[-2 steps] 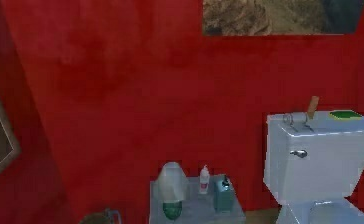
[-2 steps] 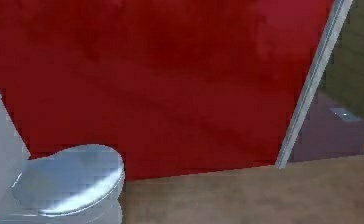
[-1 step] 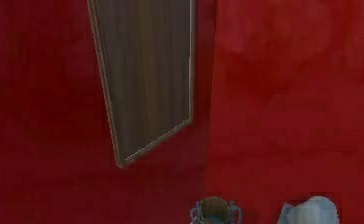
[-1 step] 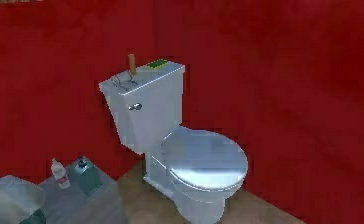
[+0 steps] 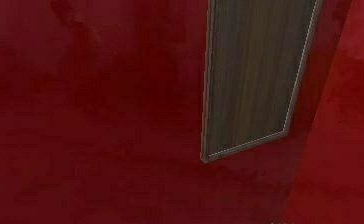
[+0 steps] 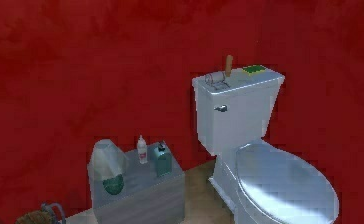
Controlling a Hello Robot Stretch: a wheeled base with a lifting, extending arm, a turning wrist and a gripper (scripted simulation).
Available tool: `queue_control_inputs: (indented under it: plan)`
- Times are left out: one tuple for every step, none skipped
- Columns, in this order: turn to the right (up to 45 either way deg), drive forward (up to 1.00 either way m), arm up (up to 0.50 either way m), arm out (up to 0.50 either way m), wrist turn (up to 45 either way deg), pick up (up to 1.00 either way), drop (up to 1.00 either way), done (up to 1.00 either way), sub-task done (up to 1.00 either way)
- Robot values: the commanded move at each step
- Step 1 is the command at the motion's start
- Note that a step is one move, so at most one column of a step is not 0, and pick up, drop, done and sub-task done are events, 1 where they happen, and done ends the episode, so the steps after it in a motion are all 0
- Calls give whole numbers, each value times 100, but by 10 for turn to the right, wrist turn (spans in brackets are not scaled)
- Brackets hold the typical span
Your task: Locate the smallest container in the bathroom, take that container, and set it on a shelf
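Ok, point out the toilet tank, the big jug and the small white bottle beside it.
toilet tank (image 6: 240, 110), arm side view, front face.
big jug (image 6: 107, 162), arm side view, pale body.
small white bottle (image 6: 142, 155), arm side view, body under the cap.

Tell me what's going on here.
The robot faces a red wall with a dark wood-grain panel. Off to its arm side stand a white toilet and a low grey box bearing three containers: a large jug, a small white bottle and a small teal bottle.
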Motion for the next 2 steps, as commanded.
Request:
queue_control_inputs:
  plan:
    - [0, 0, 50, 0, 0, 0, 0, 0, 0]
    - [0, 0, 24, 0, 0, 0, 0, 0, 0]
